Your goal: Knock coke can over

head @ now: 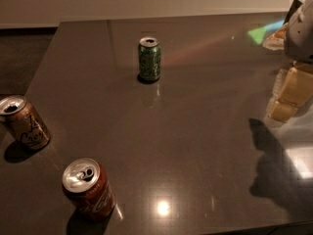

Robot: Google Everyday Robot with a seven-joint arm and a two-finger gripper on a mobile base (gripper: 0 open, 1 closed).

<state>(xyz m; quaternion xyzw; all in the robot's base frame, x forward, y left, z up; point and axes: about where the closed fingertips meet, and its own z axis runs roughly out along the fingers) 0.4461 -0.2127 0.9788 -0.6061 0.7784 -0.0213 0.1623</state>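
The coke can [88, 189] is red with white script and a silver top. It stands upright near the front left of the dark table [195, 146]. My gripper [289, 94] is at the far right edge of the view, tan parts under a grey body, well above the table's right side. It is far from the coke can, with the width of the table between them. Its shadow falls on the table in front of it.
A green can [149, 58] stands upright at the table's centre back. A tan-orange can with dark cursive writing [23, 122] stands at the left edge. A ceiling light reflects near the front edge.
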